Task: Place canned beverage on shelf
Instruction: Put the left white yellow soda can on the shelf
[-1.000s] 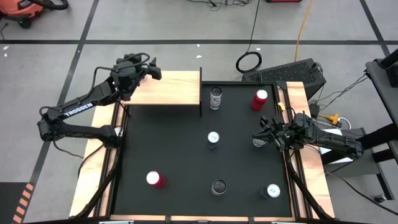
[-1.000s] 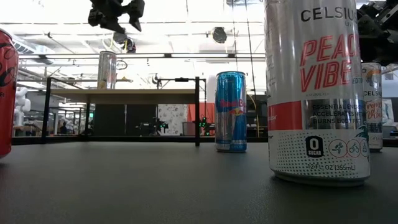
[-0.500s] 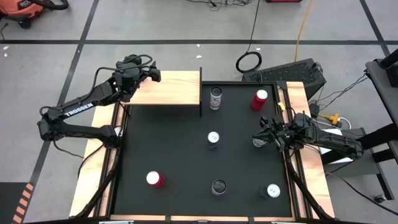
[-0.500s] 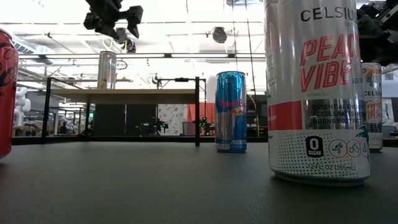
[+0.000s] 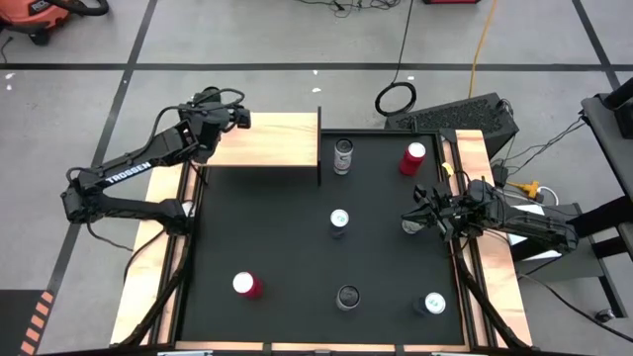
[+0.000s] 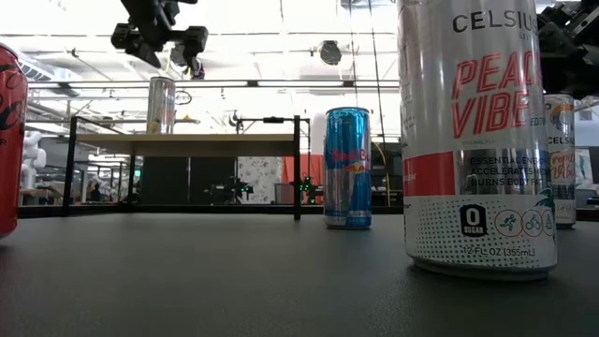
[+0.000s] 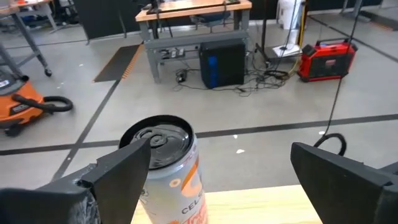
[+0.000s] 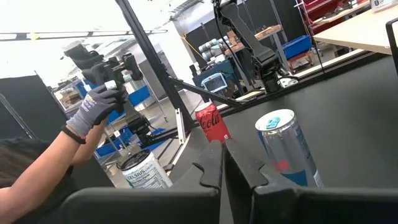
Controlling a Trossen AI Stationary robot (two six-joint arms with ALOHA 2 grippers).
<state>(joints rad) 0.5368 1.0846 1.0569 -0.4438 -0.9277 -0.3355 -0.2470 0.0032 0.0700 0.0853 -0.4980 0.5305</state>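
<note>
Seen from above, a black counter (image 5: 297, 247) carries a pale wooden shelf (image 5: 272, 140) at its far left corner. The left hand (image 5: 226, 117) hangs above the shelf's left end, its fingers (image 7: 121, 174) spread wide and gripping nothing. From the left wrist camera, a silver can (image 7: 166, 165) stands upright on the shelf between those open fingers, touching neither as far as can be seen. In the low view the same can (image 6: 161, 105) stands near the shelf's left end, with the left hand (image 6: 154, 33) above it and clear of its top.

The right hand (image 5: 420, 210) rests low over the right side of the counter, fingers pressed together and holding nothing.

Seven more cans stand on the counter: a silver one (image 5: 342, 156) just right of the shelf, a red one (image 5: 412, 156) near the far right corner, a blue one (image 5: 339, 220) in the middle, a red one (image 5: 245, 285) near the front left, a dark-topped one (image 5: 347, 296) at the front centre, one more (image 5: 432, 304) at the front right, and one partly hidden by the right hand.

In the right wrist view, a person's gloved hand (image 8: 93, 109) reaches up beyond the counter.
</note>
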